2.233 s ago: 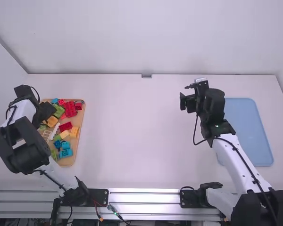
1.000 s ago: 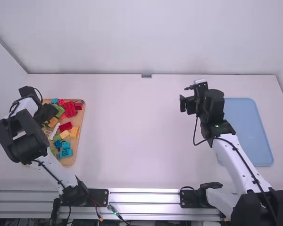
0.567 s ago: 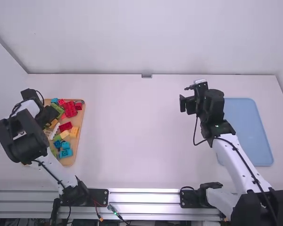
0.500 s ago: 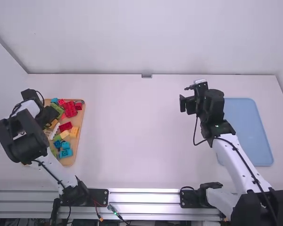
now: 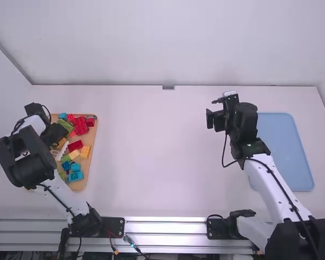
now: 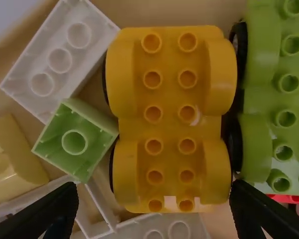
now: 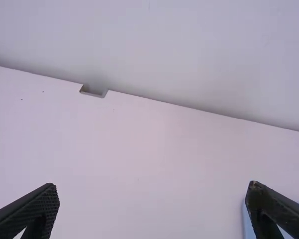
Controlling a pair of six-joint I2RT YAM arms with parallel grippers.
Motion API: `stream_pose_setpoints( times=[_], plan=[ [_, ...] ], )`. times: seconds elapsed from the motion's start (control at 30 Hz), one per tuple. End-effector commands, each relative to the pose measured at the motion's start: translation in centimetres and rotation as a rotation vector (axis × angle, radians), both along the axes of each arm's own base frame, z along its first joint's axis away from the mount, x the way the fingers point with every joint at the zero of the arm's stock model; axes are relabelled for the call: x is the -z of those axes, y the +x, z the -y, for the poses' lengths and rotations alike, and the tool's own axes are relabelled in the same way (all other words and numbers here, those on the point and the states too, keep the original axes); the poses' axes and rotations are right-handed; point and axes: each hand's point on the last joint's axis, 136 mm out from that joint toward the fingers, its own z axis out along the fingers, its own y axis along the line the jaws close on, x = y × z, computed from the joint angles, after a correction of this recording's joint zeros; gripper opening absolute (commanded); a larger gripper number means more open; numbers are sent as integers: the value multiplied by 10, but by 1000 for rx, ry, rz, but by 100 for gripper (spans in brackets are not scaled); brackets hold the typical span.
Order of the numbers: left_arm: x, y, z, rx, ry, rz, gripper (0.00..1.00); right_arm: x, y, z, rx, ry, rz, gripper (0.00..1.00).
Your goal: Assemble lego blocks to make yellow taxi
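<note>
One gripper (image 5: 58, 131) (left) points down, apparently above the yellow chassis (image 6: 170, 122).

So the left arm (image 5: 24, 157) kinda covers the left side of the wooden tray (image 5: 78, 186), and in the left wrist view the green car base (image 6: 289, 99) gets chopped off at the right edge lol.

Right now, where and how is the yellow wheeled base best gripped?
Probably from straight above, the open left gripper closing across the width of the yellow wheeled base at its raised fenders: it lies studs up, and their outer flanks face opposite ways. The green wheeled base crowds one long side, the small light green brick the other, so finger room looks tight.
</note>
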Motion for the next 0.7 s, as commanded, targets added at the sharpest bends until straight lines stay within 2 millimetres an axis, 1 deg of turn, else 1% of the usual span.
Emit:
stream_pose_setpoints(
  times=[0.0,0.17,0.2,0.23,0.27,0.33,0.4,0.67],
  plan=[
    [5,-6,-2,12,9,-28,82,-16,6,-1,-1,7,33,99],
    [4,-3,-3,19,12,-16,79,-16,6,-2,-2,7,32,99],
    [4,-3,-3,20,12,-16,76,-16,6,-2,-2,7,32,99],
    [4,-3,-3,20,12,-16,76,-16,6,-2,-2,7,32,99],
    [4,-4,-3,18,13,-19,72,-16,6,-2,-2,7,32,99],
    [6,-4,-3,21,14,-19,72,-16,6,-1,-1,7,32,99],
    [9,-3,-3,32,17,-12,68,-16,6,-1,-1,7,32,99],
    [16,-4,-3,50,35,-6,76,-16,6,-2,-2,7,32,99]
  ],
)
